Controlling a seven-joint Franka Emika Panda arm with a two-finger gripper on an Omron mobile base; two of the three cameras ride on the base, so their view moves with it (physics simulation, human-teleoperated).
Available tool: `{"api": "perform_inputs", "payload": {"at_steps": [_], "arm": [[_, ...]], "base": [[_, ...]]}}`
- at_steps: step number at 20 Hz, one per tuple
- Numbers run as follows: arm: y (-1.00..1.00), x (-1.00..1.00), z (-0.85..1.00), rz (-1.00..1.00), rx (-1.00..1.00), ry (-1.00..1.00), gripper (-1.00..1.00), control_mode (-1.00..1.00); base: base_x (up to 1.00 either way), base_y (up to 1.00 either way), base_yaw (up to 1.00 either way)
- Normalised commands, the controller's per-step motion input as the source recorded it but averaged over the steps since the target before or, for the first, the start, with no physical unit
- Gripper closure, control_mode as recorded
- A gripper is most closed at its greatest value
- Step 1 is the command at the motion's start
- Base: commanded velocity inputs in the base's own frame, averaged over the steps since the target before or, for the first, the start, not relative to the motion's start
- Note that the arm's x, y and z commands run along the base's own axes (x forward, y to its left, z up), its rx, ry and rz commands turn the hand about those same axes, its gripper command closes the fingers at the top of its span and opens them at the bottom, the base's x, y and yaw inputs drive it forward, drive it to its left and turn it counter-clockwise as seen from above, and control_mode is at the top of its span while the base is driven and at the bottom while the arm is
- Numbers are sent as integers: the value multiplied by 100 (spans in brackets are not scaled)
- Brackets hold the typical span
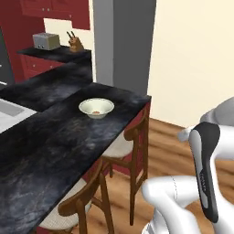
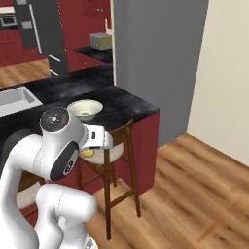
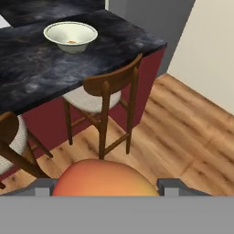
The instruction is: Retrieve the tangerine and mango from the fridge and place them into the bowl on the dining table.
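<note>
The robot's gripper point(image 3: 106, 185) is clenched on a big round mango point(image 3: 105, 179) that is orange-red on top and yellow at one side. The fruit sits right between the two small dark finger tips at the bottom of the hand view. In the right base view a bit of yellow-orange fruit point(image 2: 87, 152) peeks out under the white hand, just beside a chair seat.

The round cream-white bowl point(image 1: 96, 108) stands on the long table with the shiny black marbled top point(image 1: 50, 146) and the red base, near the table's far end. Inside the bowl lies one small orange thing, the tangerine point(image 1: 96, 112). The mango is in the air, off the table's edge and well apart from the bowl.

Two brown wooden chairs with pale seats point(image 1: 130, 141) stand tucked against the table's side, on the wooden floor point(image 2: 194, 189). Far back on a black counter sit a silver toaster point(image 1: 46, 41) and a brown knife block point(image 1: 75, 43).
</note>
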Motion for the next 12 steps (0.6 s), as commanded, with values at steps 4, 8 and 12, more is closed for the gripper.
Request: {"api": "perform_inputs", "payload": {"at_steps": [4,8,12], "arm": [[0,0,0,0,0,0,100,100],[0,0,0,0,0,0,100,100],[0,0,0,0,0,0,100,100]], "base": [[100,-48,38],[100,-58,29],[97,-66,24]]}}
